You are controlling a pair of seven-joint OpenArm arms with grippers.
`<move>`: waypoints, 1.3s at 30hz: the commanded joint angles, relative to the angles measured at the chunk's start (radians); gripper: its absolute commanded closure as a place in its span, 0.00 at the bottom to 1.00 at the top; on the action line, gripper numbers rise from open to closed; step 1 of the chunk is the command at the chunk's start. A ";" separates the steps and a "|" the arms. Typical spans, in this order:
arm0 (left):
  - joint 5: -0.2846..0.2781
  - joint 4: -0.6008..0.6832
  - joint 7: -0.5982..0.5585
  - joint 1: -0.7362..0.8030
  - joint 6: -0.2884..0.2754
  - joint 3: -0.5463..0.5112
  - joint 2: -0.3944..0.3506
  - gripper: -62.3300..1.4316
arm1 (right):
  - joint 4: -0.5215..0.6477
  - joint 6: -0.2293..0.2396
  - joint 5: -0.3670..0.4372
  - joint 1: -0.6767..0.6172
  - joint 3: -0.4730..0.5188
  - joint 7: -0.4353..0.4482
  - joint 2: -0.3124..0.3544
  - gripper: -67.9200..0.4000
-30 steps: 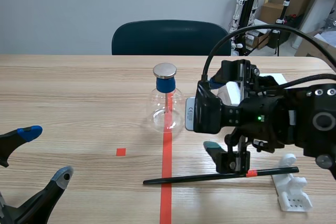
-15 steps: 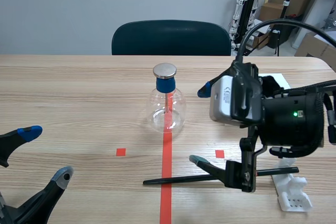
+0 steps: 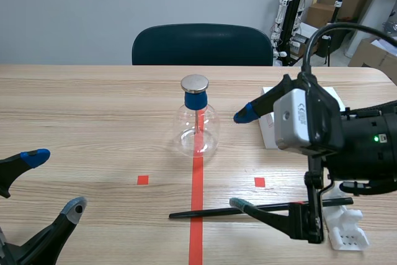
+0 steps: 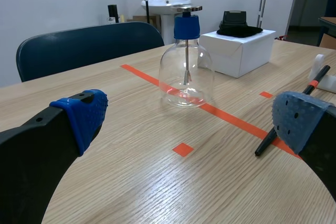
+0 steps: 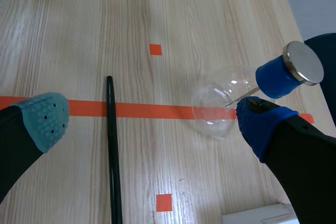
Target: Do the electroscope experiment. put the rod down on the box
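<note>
Two grippers are in view, and neither holds anything. The right gripper (image 3: 242,159) hangs above the rod (image 3: 211,211) with its fingers spread wide, and the left gripper (image 4: 190,118) sits low at the near left edge of the table (image 3: 93,110), also wide open. The rod lies near the front of the table, its long axis running roughly left to right across the red tape line (image 3: 197,178). Its plain tip points to the robot's left and rests on the wood. Its orange-banded end points right and is propped slightly higher on the small white holder (image 3: 344,228). The rod is therefore well apart from the white box (image 4: 239,51), which stands beyond it, right of the electroscope flask (image 3: 197,125). The put-down step appears finished. The next move probably calls for keeping the right fingers open above the shaft and leaving it where it lies.
</note>
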 commanded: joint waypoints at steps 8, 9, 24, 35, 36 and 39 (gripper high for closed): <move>-0.009 0.007 -0.013 0.000 -0.002 -0.003 -0.006 0.00 | 0.008 -0.003 0.011 -0.003 0.012 -0.008 0.008 0.01; -0.009 0.007 -0.013 0.000 -0.002 -0.003 -0.006 0.00 | 0.008 -0.003 0.011 -0.003 0.012 -0.008 0.008 0.01; -0.009 0.007 -0.013 0.000 -0.002 -0.003 -0.006 0.00 | 0.008 -0.003 0.010 -0.003 0.012 -0.008 0.008 0.01; -0.009 0.007 -0.012 0.000 -0.002 -0.003 -0.006 0.00 | 0.008 -0.003 0.010 -0.003 0.012 -0.008 0.008 0.01; -0.009 0.007 -0.012 0.000 -0.002 -0.003 -0.006 0.00 | 0.008 -0.003 0.010 -0.003 0.012 -0.008 0.008 0.01; -0.009 0.007 -0.012 0.000 -0.002 -0.003 -0.006 0.00 | 0.008 -0.003 0.010 -0.003 0.012 -0.008 0.008 0.01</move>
